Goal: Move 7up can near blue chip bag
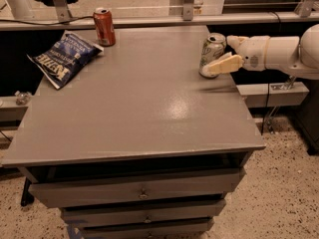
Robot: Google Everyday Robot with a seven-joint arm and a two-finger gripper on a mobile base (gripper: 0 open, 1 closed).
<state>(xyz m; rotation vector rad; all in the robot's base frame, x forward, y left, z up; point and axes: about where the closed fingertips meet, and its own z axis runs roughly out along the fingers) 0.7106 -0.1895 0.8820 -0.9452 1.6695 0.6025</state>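
Grey matte cabinet top (149,118) with stacked drawers (142,193) below, standing on a speckled floor (286,198). At the far left lies the dark blue, wrinkled glossy chip bag (62,59) with white lettering, partly over the table's left edge. Just beside it, toward the back, an orange-red drink can (104,26) stands upright. The small silver-white 7up can (211,51) with green markings stands upright near the right edge, well apart from the bag. The white robot arm (284,54) reaches in from the right; its two-finger gripper (222,54) is level with the can, cream fingers (225,64) spread apart, one in front of the can's lower right side, the other behind its top. Contact with the can cannot be told.
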